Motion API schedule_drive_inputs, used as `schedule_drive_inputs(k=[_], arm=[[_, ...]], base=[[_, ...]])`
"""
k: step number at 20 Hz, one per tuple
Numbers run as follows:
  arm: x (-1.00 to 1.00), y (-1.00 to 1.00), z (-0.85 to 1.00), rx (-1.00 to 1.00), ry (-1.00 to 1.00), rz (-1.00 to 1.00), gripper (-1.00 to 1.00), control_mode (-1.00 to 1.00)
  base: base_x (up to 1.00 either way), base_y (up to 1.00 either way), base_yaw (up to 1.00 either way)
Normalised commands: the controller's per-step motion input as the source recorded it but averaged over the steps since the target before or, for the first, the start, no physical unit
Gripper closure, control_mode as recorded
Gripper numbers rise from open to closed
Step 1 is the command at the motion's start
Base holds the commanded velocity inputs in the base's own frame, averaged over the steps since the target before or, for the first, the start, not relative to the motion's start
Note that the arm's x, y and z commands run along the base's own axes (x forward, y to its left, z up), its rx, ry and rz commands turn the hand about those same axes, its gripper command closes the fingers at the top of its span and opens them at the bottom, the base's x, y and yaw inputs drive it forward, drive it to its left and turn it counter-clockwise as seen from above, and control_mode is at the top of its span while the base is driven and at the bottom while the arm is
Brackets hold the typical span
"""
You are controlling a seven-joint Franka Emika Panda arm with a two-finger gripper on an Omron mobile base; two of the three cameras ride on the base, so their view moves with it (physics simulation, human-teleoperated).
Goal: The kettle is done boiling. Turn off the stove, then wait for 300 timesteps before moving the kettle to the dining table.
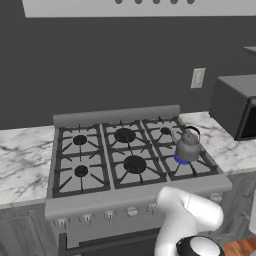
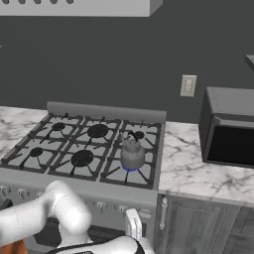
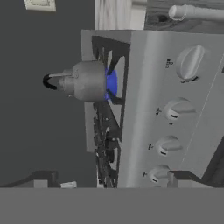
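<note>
Kettle (image 1: 188, 146) hides most of a blue flame (image 3: 112, 83) on the stove (image 1: 107, 152); pincer spread apart, barely visible.

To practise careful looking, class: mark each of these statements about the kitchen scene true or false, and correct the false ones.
1. The kettle stands on the front right burner of the stove. True.
2. No flame burns under the kettle. False: a blue flame glows beneath it, so that burner is still on.
3. The gripper is shut on the kettle's handle. False: in the hand view it is open, down by the front knobs, holding nothing.
4. A dark microwave sits on the marble counter to the right of the stove. True.
5. A pan sits on the front left burner. False: the other burners are bare.
</note>
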Motion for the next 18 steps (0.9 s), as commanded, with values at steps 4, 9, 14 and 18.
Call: schedule_drive_inputs(k=[4,9,14,18], arm=[[0.52,-0.22,-0.31,0.09,0.03,-0.04,-1.00,-1.00],[0.31,-0.12,-0.37,0.09,0.00,-0.01,-1.00,-1.00],[0.16,-0.07,-0.46,0.07,0.00,0.00,-1.00,-1.00],[0.29,-0.12,-0.42,0.08,0.00,0.00,-1.00,-1.00]], base=[[0.00,0.00,0.00],[0.00,0.00,0.00],[0.00,0.00,0.00],[0.00,0.00,0.00]])
